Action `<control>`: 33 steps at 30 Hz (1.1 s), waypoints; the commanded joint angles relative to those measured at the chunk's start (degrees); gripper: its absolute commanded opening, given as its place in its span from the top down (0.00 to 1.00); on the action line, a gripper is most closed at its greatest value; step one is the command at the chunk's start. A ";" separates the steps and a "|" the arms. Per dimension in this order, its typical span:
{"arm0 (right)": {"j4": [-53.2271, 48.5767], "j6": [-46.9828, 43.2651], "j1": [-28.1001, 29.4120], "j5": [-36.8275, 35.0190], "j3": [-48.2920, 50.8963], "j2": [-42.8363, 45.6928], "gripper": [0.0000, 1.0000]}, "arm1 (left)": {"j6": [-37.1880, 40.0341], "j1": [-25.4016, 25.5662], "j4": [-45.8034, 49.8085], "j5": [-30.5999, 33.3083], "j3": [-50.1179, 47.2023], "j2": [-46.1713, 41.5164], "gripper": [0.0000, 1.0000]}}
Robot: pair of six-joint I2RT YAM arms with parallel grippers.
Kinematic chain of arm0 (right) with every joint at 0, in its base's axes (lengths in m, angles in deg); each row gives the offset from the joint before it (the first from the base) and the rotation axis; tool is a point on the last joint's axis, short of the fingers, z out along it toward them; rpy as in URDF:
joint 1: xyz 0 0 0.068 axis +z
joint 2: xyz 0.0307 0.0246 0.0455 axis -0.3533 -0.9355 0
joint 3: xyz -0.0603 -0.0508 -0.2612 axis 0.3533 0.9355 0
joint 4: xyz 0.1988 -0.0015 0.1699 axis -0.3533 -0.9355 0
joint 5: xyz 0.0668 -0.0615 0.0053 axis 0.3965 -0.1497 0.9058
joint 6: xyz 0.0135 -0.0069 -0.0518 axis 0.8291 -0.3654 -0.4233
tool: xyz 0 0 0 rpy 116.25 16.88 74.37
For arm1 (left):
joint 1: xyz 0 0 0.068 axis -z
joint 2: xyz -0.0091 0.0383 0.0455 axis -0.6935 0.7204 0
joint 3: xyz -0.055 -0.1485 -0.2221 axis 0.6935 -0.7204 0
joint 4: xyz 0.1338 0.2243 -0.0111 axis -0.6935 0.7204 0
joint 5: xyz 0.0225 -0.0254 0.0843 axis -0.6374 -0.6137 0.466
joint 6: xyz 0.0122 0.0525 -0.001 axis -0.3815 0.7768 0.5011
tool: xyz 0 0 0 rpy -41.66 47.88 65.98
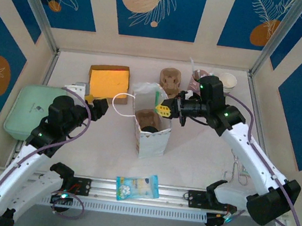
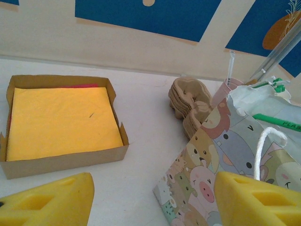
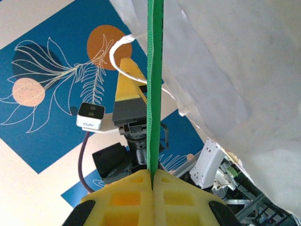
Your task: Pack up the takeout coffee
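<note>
1. The right claw (image 1: 164,111) is pinched shut on the green strip (image 3: 151,70) at the rim of the paper bag (image 1: 152,138). It holds the strip over the bag's mouth from the upper right side. In the right wrist view its yellow pads (image 3: 122,197) meet on that strip at the bottom of the frame.
2. The left claw (image 1: 98,107) stands wide and holds nothing. It hovers left of the bag, near the white handle loop (image 1: 120,100). In the left wrist view its fingers (image 2: 47,202) sit in the bottom corners with bare table and part of the bag between them.
3. The bag stands upright in the middle of the overhead frame, mouth up. Inside we see a brown pulp carrier (image 1: 145,115) with something dark and round just below it. We cannot tell what that is.
4. The paper cup (image 1: 227,80) that we take for the takeout coffee stands upright at the upper right of the overhead frame. It is just behind the right arm's wrist and near the pink cup (image 1: 198,74). We make out its pale rim, but its sides are too hidden to read.
5. From the bag, the cup lies up and to the right. The right arm is nearer, but it is busy with the strip. The free left claw is across the bag from the cup, with the right arm in between.
6. The cup's long axis is vertical, so we judge it needs a side grasp and then a drop straight down into the bag's mouth.
</note>
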 commanded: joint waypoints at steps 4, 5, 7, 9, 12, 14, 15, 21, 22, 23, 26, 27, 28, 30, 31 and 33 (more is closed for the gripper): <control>-0.57 -0.60 -1.41 3.61 -3.58 -2.58 1.00 | 1.55 -0.48 -0.78 1.74 -0.48 -0.36 0.32; -0.66 -0.78 -1.61 3.79 -3.96 -3.07 1.00 | 1.64 -0.45 -0.87 1.83 -0.49 -0.28 0.32; -0.94 -0.95 -2.11 4.27 -4.78 -3.85 1.00 | 1.73 -0.52 -0.99 1.91 -0.40 -0.10 0.32; -1.03 -1.08 -2.55 4.31 -5.71 -4.64 1.00 | 1.74 -0.56 -1.20 1.92 -0.31 0.16 0.32; -1.05 -1.21 -3.16 4.81 -7.04 -5.87 1.00 | 1.83 -0.54 -1.35 1.83 -0.21 0.43 0.32; -1.01 -1.28 -3.70 5.41 -7.73 -6.68 1.00 | 1.96 -0.53 -1.25 1.83 -0.05 0.52 0.32; -1.00 -1.30 -3.98 5.65 -8.16 -7.03 0.99 | 2.00 -0.56 -1.05 1.92 0.03 0.52 0.32; -0.83 -1.61 -5.36 6.18 -9.99 -8.82 0.96 | 2.62 -0.56 -0.33 2.53 0.56 0.39 0.32; -0.77 -1.73 -5.54 6.25 -10.28 -9.08 0.95 | 2.66 -0.52 -0.29 2.54 0.65 0.37 0.32; -0.69 -1.74 -5.74 6.42 -10.63 -9.57 0.94 | 2.77 -0.56 -0.21 2.54 0.74 0.35 0.32; -0.46 -1.83 -5.94 7.21 -12.05 -10.92 0.93 | 2.97 -0.55 0.27 2.70 1.01 0.35 0.32; -0.47 -1.90 -5.94 7.32 -12.62 -11.33 0.91 | 3.03 -0.56 0.38 2.80 1.10 0.27 0.32; -0.44 -1.94 -5.94 7.40 -12.98 -11.64 0.90 | 3.12 -0.55 0.41 2.88 1.18 0.22 0.32; -0.32 -1.83 -5.97 7.45 -13.58 -12.06 0.86 | 3.15 -0.49 0.50 2.97 1.18 0.09 0.32; -0.19 -1.83 -6.03 7.58 -13.95 -12.34 0.84 | 3.19 -0.56 0.49 2.97 1.18 0.13 0.32; -0.15 -1.83 -6.12 7.59 -14.68 -12.82 0.82 | 3.23 -0.55 0.62 2.97 1.18 0.10 0.32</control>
